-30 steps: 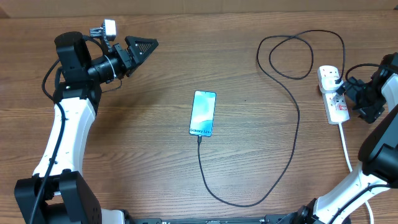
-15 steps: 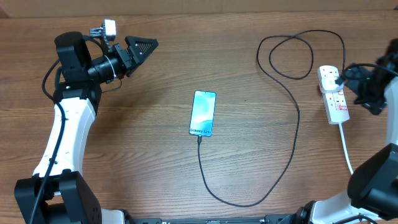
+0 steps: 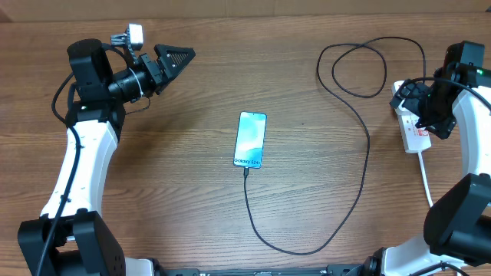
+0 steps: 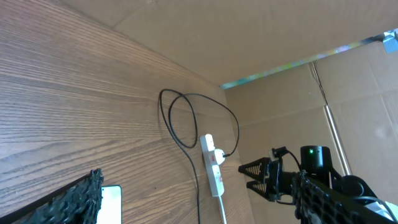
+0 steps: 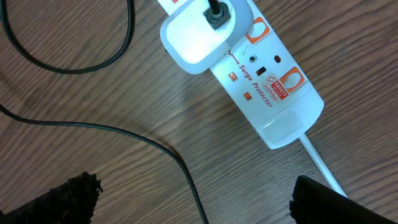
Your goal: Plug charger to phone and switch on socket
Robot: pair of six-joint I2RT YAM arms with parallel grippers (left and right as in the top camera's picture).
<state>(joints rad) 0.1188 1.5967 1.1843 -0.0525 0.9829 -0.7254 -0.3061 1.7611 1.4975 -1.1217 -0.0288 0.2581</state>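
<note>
The phone [image 3: 250, 139] lies flat mid-table, its light blue screen up and "Galaxy S24" at its near end. The charger's thin black cable [image 3: 367, 153] is plugged into the phone's near end. It loops toward the front, runs up the right side and coils at the back. It ends in a white adapter [image 5: 202, 31] seated in the socket [image 5: 267, 81], a white power strip with small red switches [image 5: 234, 76]. My right gripper [image 3: 414, 106] hovers open just above the socket [image 3: 416, 139], its fingers [image 5: 193, 205] wide apart. My left gripper [image 3: 180, 57] is open, raised at the back left.
The socket's thick white cord [image 3: 426, 180] runs toward the front right edge. Cardboard walls [image 4: 348, 99] stand behind and to the right of the wooden table. The left wrist view shows the phone [image 4: 111, 202], the socket [image 4: 212, 168] and my right arm beyond.
My right arm has swung in from the right edge toward the back and left, bringing its gripper over the socket. The left arm, phone and cable have not moved.
</note>
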